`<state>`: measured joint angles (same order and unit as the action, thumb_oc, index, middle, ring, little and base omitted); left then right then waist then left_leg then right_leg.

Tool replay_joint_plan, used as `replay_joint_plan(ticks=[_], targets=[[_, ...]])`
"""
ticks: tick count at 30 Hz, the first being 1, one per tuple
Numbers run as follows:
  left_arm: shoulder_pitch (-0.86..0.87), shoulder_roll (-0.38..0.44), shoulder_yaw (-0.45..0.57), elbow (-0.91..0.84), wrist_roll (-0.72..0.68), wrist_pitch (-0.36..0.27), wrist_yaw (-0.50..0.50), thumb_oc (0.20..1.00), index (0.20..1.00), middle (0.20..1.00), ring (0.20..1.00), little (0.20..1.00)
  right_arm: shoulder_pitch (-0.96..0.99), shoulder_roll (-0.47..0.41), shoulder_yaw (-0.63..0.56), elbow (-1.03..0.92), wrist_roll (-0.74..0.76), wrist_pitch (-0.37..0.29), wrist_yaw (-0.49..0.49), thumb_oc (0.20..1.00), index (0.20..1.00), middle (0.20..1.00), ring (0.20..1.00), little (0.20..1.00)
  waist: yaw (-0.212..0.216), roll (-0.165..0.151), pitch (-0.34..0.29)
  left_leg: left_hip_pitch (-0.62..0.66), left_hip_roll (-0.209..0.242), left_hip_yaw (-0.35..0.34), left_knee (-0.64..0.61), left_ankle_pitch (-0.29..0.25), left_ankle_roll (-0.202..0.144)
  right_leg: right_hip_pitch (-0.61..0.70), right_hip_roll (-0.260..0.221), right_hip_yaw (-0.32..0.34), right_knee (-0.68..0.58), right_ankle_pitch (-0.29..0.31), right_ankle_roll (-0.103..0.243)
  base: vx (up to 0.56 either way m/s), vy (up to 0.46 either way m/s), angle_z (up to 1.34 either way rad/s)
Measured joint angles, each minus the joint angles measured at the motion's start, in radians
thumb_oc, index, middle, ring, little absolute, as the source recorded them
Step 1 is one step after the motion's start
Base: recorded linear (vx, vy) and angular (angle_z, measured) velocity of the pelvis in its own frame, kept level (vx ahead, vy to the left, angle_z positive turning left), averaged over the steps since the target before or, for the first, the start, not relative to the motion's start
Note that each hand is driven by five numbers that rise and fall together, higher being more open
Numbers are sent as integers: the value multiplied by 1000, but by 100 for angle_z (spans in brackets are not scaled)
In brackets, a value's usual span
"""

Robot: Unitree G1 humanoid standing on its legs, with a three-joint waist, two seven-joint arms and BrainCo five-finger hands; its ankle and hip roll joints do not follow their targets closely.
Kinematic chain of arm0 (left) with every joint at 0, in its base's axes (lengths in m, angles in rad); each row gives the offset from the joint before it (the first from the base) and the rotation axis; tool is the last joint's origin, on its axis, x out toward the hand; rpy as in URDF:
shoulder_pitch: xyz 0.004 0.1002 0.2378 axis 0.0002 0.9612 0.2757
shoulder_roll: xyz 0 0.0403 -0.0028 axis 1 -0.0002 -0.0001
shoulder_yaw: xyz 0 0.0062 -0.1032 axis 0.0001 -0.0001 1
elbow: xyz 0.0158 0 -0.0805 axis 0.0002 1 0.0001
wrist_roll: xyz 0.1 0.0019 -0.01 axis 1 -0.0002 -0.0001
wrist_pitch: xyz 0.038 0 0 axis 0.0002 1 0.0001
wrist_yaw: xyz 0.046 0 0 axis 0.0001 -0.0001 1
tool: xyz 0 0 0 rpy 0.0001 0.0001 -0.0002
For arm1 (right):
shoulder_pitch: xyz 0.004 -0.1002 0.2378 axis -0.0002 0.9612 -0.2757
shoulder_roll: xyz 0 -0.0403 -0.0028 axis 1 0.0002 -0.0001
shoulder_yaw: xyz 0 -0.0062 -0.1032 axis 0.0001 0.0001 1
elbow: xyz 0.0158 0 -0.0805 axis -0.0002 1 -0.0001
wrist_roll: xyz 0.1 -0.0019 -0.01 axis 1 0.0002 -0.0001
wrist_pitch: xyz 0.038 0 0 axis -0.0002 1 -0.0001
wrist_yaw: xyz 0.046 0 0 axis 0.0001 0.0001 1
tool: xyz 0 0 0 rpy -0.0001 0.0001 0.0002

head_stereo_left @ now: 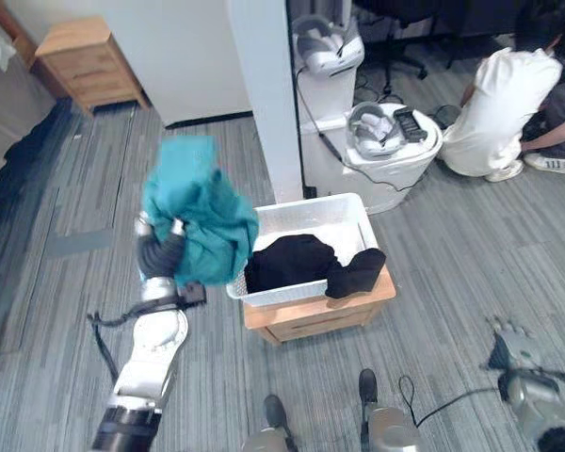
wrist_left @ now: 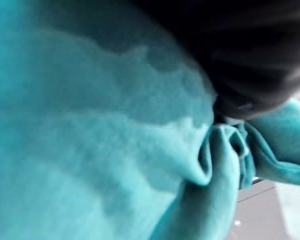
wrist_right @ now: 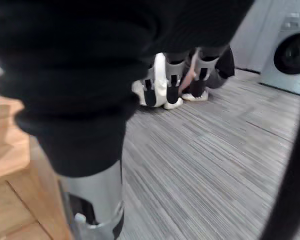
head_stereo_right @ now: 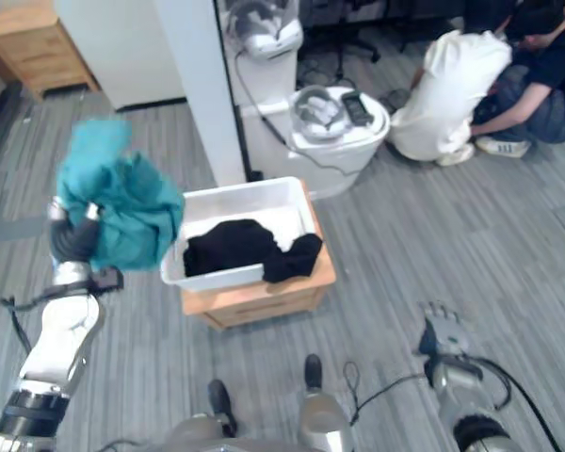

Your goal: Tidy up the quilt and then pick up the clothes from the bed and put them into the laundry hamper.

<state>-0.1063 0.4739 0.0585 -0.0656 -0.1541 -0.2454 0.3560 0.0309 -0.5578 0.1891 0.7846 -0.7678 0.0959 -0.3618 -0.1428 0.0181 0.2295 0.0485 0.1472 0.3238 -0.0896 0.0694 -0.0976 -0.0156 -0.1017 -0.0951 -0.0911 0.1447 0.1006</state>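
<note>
A teal garment [head_stereo_left: 198, 212] is up in the air, bunched round my left hand [head_stereo_left: 158, 247], just left of the white laundry hamper [head_stereo_left: 311, 202]. The cloth rises above the wrist and hangs in the air beside the hamper's left side. In the left wrist view the teal garment [wrist_left: 90, 130] lies pressed close against the hand. Black clothes [head_stereo_left: 292, 259] lie inside the hamper, one piece hanging over its front right rim. My right hand [head_stereo_right: 443, 325] hangs idle low at the right, fingers relaxed, holding nothing.
The hamper stands on a low wooden stand [head_stereo_left: 358, 303]. Behind it are a white pillar [head_stereo_left: 268, 94] and white round bins [head_stereo_left: 395, 155] with headsets on top. A person [head_stereo_left: 499, 104] crouches at the far right. A wooden nightstand [head_stereo_left: 85, 61] is at the far left.
</note>
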Motion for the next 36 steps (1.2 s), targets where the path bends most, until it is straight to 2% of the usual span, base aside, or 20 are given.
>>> replay_joint_plan(ticks=[2,3,4,6,7,8,10,12,13,17,18,19,25,28,30,31,33,36], targets=[[-94,2,-16,80,7,4,42,200,200,200,200,200,48,3,-4,67,51,-10,3,1000,1000,1000,1000,1000,-32,6,-21,4,1,2,0,1,-1,-2,2,4,0,-1,-1,14,0,-7],[-126,6,-25,120,12,6,58,200,200,200,200,200,48,3,8,88,70,-9,10,1000,1000,1000,1000,1000,-30,11,-25,-3,1,2,0,1,-1,-3,1,6,0,0,-1,-64,11,-12],[-171,16,-51,186,33,16,87,200,200,200,200,200,51,4,18,111,84,-9,15,1000,1000,1000,1000,1000,-58,12,-36,-17,1,16,0,2,-2,-30,2,18,0,0,-1,-79,17,-20],[-246,58,-114,285,70,41,120,200,200,200,200,200,36,7,32,131,105,-12,18,1000,1000,1000,1000,1000,-55,16,-35,-40,-1,26,0,8,-2,-63,1,28,0,1,0,-79,9,-27],[-327,81,-188,402,115,73,137,200,200,200,200,200,33,11,50,136,120,-14,16,1000,1000,1000,1000,1000,-84,12,-33,-74,-2,47,0,21,1,-107,0,44,0,16,17,-88,-8,-28],[-378,84,-228,476,136,93,143,200,200,200,200,200,25,14,67,136,121,-15,16,1000,1000,1000,1000,1000,-94,10,-30,-95,-3,51,0,26,2,-132,-1,48,0,17,19,-108,-11,-26],[-408,86,-251,539,145,118,144,200,200,200,200,200,-3,35,68,137,126,-19,15,1000,1000,1000,1000,1000,-117,-1,-3,-104,-4,62,0,34,-2,-149,-3,50,0,36,30,-108,0,-25],[-470,92,-321,662,179,135,149,200,200,200,200,200,-16,42,104,137,151,-27,8,1000,1000,1000,1000,1000,-140,-7,37,-139,-3,80,0,35,-3,-198,-3,54,0,35,28,-113,-20,-29],[-494,92,-329,695,178,139,151,200,200,200,200,200,-25,49,108,137,161,-27,6,1000,1000,1000,1000,1000,-158,-8,76,-158,-3,82,0,39,-3,-217,-4,54,0,37,30,-91,-34,-10],[-586,92,-364,876,170,163,149,200,200,200,200,200,-42,71,158,174,198,-29,-5,1000,1000,1000,1000,1000,-165,1,142,-194,5,97,0,53,-8,-263,3,52,0,63,24,-46,-13,-10],[-588,92,-365,887,170,163,147,322,322,322,322,322,-47,75,169,182,202,-29,-7,1000,1000,1000,1000,1000,-167,3,152,-194,6,99,0,54,-9,-263,4,52,0,68,25,9,7,-3],[-588,92,-365,895,166,167,143,1000,1000,1000,1000,1000,-51,79,174,188,205,-29,-6,1000,1000,1000,1000,1000,-170,11,170,-193,6,99,0,52,-10,-262,4,50,2,70,22,0,0,0],[-561,90,-360,856,156,167,118,1000,1000,1000,1000,1000,-58,113,170,232,252,-31,-3,1000,1000,1000,1000,1000,-155,15,176,-127,8,112,0,33,-10,-203,8,48,6,79,2,40,-10,-5],[-561,92,-316,824,157,166,118,1000,1000,1000,1000,1000,-58,113,169,237,269,-31,3,1000,1000,1000,1000,1000,-147,13,174,-52,3,104,0,11,-12,-120,1,34,6,63,-16,100,-37,9],[-533,92,-273,789,156,165,121,1000,1000,1000,1000,1000,-58,113,168,240,270,-30,10,1000,1000,1000,1000,1000,-139,14,173,-16,6,100,0,2,-14,-78,1,27,6,50,-14,75,-34,8],[-473,94,-232,727,156,151,133,1000,1000,1000,1000,1000,-44,116,156,255,271,-31,14,1000,1000,1000,1000,1000,-123,22,137,7,11,95,0,-16,-27,-54,4,24,1,26,-14,63,-26,11],[-403,100,-202,689,156,144,150,1000,1000,1000,1000,1000,-37,130,127,284,279,-29,19,1000,1000,1000,1000,1000,-99,26,82,11,14,76,0,-16,-27,-41,9,11,6,18,-21,62,-41,18],[-329,81,-169,683,152,138,162,1000,1000,1000,1000,1000,-37,140,110,310,297,-25,21,1000,1000,1000,1000,1000,-89,21,48,38,19,64,0,-13,-23,-3,11,-4,6,15,-21,40,-28,22]])
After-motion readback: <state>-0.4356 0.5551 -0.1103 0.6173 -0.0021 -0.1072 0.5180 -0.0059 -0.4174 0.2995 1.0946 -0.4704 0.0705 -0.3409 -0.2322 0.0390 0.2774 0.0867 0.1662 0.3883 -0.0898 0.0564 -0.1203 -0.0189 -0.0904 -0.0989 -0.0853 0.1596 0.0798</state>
